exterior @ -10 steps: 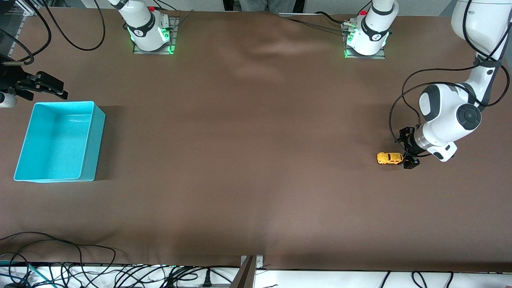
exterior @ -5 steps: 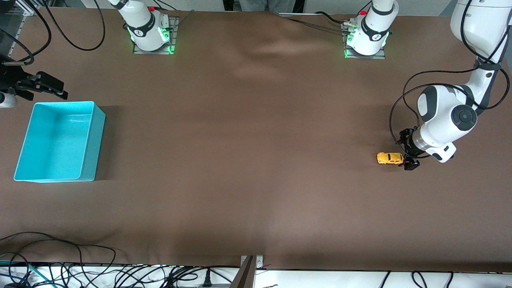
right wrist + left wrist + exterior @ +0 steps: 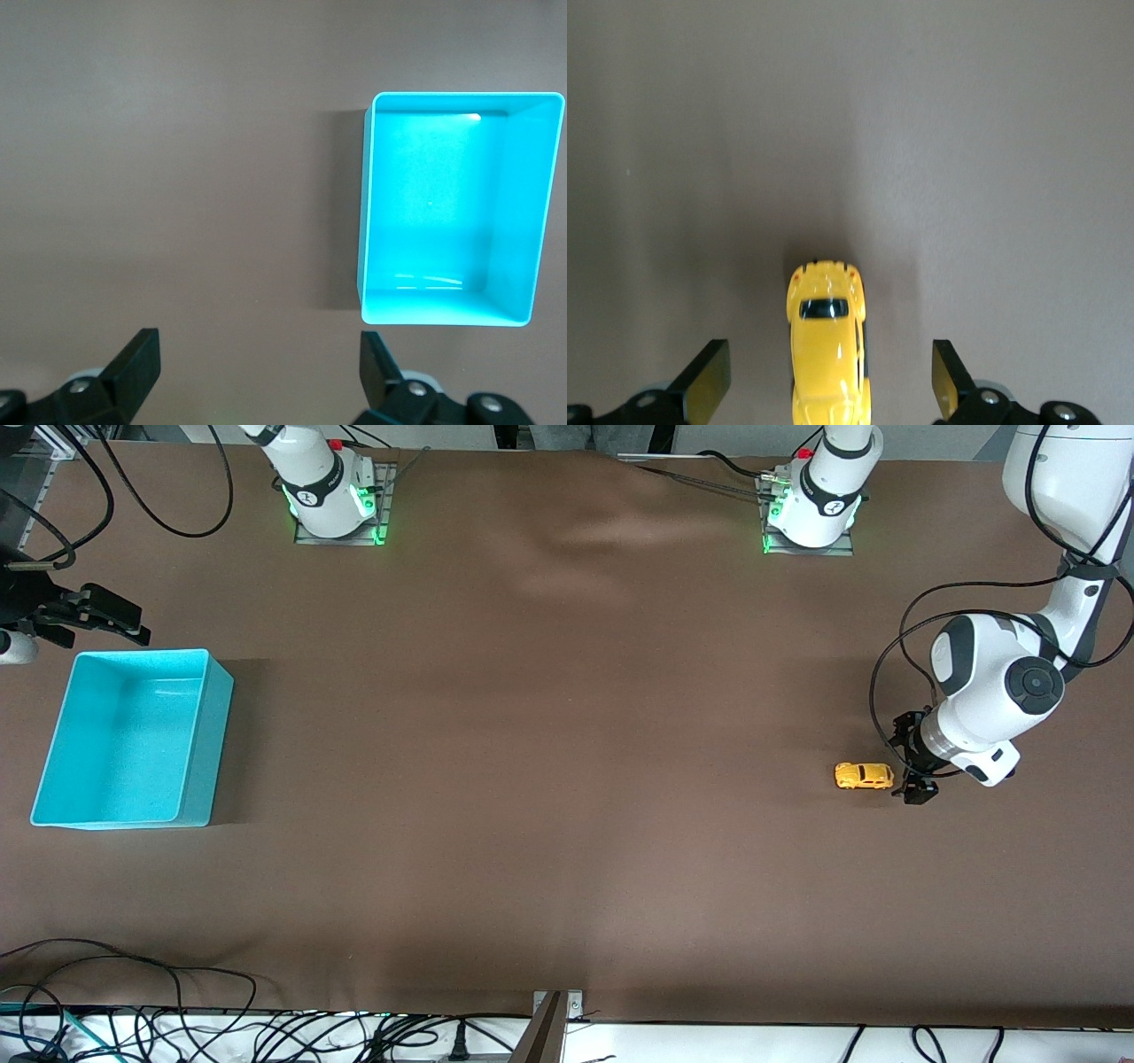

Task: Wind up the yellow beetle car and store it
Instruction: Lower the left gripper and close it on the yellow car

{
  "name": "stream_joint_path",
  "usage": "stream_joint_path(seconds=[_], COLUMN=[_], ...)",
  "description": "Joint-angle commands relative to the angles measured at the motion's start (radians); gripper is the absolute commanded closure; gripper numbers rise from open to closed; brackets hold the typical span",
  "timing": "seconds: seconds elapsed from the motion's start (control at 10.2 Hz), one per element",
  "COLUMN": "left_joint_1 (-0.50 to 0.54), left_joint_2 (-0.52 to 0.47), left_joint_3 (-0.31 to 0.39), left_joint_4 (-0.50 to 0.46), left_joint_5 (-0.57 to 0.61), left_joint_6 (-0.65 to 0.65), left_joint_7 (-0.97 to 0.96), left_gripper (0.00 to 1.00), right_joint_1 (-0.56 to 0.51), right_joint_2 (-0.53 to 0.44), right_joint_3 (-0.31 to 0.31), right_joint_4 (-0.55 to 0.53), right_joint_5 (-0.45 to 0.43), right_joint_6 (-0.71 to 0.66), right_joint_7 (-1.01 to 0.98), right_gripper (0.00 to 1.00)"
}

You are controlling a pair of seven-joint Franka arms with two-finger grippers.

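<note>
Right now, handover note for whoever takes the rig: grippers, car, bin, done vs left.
Left gripper: open, hovering a little above the yellow beetle car, not yet down around it, not gripping it.
Right gripper: open and holding nothing, waiting up in the air near the turquoise bin.
Car: on its wheels on the brown table, toward the left arm's end.
Bin: toward the right arm's end, with nothing in it.
Done: left gripper lined up on the car.
Left: no sign the car has been wound; it is not yet in the bin. Probably lower and close on the car next.
</note>
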Motion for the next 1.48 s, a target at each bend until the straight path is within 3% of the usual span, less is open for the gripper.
stream_joint_path(seconds=[0.0, 1.38], left_joint_1=[0.015, -0.011], left_joint_2=[-0.012, 0.086], left_joint_3=[-0.002, -0.021], left_joint_4=[0.014, 0.024], left_joint_5=[0.041, 0.037], left_joint_6=[-0.005, 0.003], left_joint_7=[-0.019, -0.026], left_gripper=[0.00, 0.00], right_joint_1=[0.000, -0.001], right_joint_2=[0.001, 0.000], right_joint_3=[0.003, 0.001], right_joint_4=[0.008, 0.006], right_joint_5=[-0.015, -0.013], right_joint_6=[-0.009, -0.005], right_joint_7=[0.010, 0.004], right_gripper=[0.00, 0.00])
